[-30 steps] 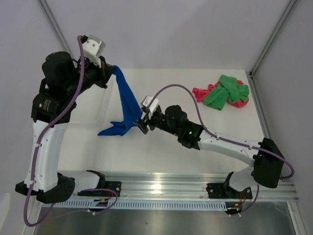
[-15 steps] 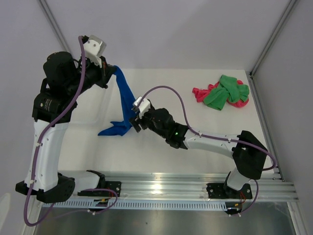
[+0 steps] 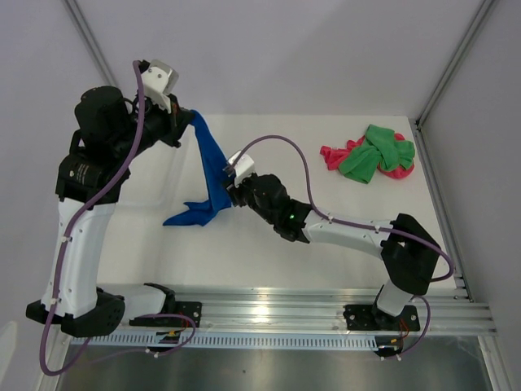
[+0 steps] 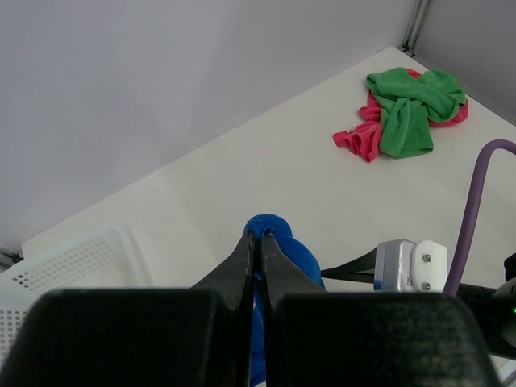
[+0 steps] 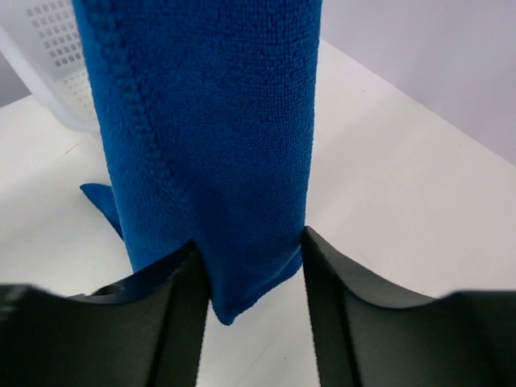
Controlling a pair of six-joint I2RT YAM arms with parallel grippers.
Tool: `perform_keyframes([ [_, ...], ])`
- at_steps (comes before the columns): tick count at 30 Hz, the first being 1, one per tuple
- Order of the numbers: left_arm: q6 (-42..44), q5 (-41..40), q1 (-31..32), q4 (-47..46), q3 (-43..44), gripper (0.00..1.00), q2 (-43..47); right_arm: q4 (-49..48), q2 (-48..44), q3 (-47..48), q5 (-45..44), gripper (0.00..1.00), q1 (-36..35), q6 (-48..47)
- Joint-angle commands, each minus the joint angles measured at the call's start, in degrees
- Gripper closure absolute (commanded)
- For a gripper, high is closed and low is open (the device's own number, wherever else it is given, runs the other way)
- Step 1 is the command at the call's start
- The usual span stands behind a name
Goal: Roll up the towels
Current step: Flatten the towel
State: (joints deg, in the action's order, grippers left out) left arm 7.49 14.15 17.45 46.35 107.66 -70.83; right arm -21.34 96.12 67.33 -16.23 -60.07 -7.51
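The blue towel hangs in a long strip from my left gripper, which is shut on its top corner high over the table's left side. Its lower end trails on the table. My right gripper has reached in from the right. Its jaws stand apart on either side of the hanging strip, fingers touching the cloth near its bottom fold. The green towel lies crumpled over the pink-red towel at the far right.
A white mesh basket stands at the far left, below the left gripper, and its corner shows behind the blue towel. Grey walls close in the back and sides. The aluminium rail runs along the near edge.
The right arm has moved down along the hanging blue towel, and its jaws have narrowed around the cloth. The left arm and the other towels have stayed put.
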Motion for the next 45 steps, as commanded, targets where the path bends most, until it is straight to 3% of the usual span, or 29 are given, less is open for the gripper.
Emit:
perform_keyframes([
  [1, -0.98, 0.61, 0.56, -2.75, 0.10, 1.00, 0.78, -2.21, 0.74, 3.24, -0.39, 0.52, 0.13, 0.13],
  [4, -0.90, 0.53, 0.56, -2.49, -0.07, 0.99, 0.87, -1.60, 0.57, 3.42, -0.29, 0.73, 0.31, 0.13],
  [5, -0.81, 0.44, 0.65, -2.58, 0.01, 0.99, 0.95, -1.42, 0.04, 3.33, -0.64, 0.89, 0.57, 0.21],
  [6, -0.55, 0.09, 0.57, -2.49, -0.16, 0.99, 1.04, -0.81, -0.49, 3.07, -0.99, 0.97, 0.66, 0.47],
  [7, -0.46, -0.18, 0.56, -2.40, -0.17, 0.99, 1.13, -0.54, -1.01, 2.81, -1.35, 1.00, 0.92, 0.65],
  [15, 2.36, -3.07, 0.56, -1.52, 3.51, 0.99, 1.75, 10.69, -12.95, 8.07, -1.53, 1.00, 8.56, -0.92],
  [24, 4.90, -6.15, 0.56, 2.52, 14.85, 0.99, 1.39, 33.46, -18.33, 30.21, 1.55, 1.00, 10.06, -13.40],
  [30, 5.08, -4.40, 0.57, 4.72, 15.13, 0.99, 4.38, 42.07, -20.35, 41.03, 1.03, 1.00, 7.26, -19.03],
  [40, 5.87, -5.45, 0.57, 5.25, 19.17, 0.99, 3.60, 43.67, -22.82, 44.20, -3.63, 1.00, 6.28, -25.36],
  [45, 6.84, -7.47, 0.56, 3.05, 19.08, 0.99, -0.26, 43.23, -19.84, 45.87, -1.44, 1.00, 12.76, -24.84],
])
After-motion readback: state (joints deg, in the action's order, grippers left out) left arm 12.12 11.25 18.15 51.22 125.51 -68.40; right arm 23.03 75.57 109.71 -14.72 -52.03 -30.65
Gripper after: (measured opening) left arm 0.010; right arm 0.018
